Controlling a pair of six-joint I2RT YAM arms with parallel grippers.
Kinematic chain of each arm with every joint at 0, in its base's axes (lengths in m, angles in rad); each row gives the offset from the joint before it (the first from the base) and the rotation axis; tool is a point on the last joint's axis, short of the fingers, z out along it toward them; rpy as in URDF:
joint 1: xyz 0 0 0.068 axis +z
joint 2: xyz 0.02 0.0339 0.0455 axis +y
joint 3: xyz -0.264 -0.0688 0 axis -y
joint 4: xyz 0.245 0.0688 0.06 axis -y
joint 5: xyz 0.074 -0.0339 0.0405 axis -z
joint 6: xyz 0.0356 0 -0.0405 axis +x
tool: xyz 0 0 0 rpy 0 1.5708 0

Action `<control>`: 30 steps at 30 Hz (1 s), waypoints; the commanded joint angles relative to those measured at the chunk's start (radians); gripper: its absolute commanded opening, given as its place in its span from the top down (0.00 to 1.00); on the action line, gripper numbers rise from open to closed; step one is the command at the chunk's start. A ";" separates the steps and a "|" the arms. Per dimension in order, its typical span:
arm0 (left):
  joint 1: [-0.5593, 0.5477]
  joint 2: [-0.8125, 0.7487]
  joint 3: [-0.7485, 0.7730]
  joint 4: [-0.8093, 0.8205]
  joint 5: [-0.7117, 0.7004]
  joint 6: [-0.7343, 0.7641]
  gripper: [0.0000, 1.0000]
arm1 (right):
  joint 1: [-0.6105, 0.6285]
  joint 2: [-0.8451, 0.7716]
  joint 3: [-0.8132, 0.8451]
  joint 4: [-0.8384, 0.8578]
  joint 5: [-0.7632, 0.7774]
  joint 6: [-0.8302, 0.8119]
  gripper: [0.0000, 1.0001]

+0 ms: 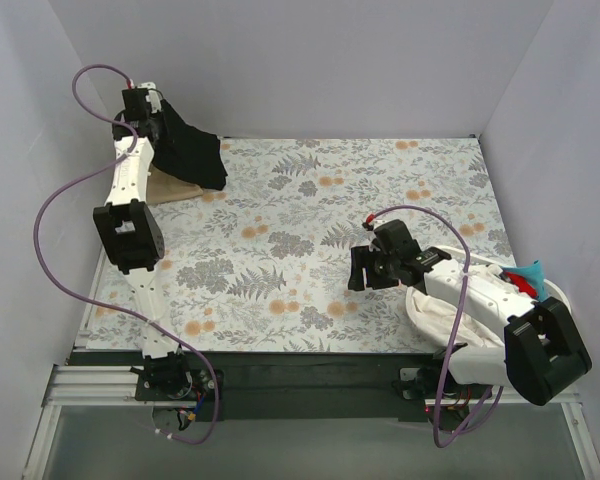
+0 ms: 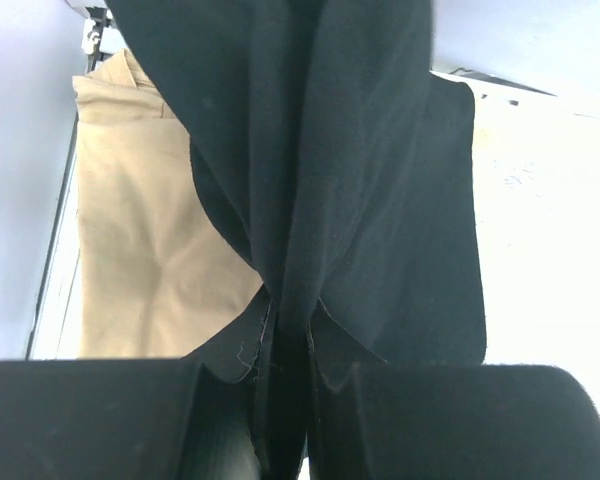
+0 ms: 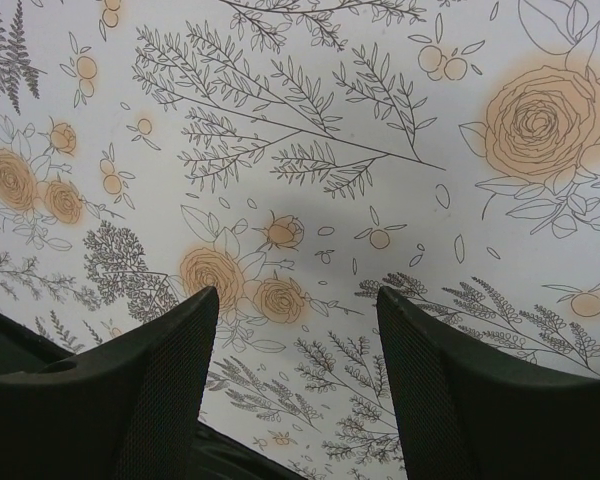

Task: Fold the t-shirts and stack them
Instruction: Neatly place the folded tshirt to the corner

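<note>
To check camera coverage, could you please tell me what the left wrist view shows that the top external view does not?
Only left wrist: the left gripper shut on a fold of the black t-shirt, seen close up. Only top external: the right gripper, open above the floral cloth. Both: the black t-shirt hanging over the tan t-shirt.

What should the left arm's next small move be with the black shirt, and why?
Probably move the left end effector a little further left, bringing the black t-shirt over the tan t-shirt before lowering it. It is clamped on bunched fabric hanging above the tan t-shirt in the far-left corner; the right end effector is open and empty.
</note>
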 commanded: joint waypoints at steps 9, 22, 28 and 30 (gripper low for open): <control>0.043 -0.052 0.078 0.042 0.138 -0.056 1.00 | -0.002 -0.010 -0.004 0.024 -0.026 0.019 0.29; 0.068 -0.068 0.100 0.062 0.161 -0.081 1.00 | 0.029 -0.032 -0.056 0.037 -0.037 0.052 0.29; 0.077 -0.084 0.106 0.077 0.178 -0.095 1.00 | 0.041 -0.038 -0.058 0.037 -0.034 0.061 0.30; 0.082 -0.088 0.106 0.077 0.184 -0.098 1.00 | 0.045 -0.035 -0.056 0.039 -0.034 0.062 0.30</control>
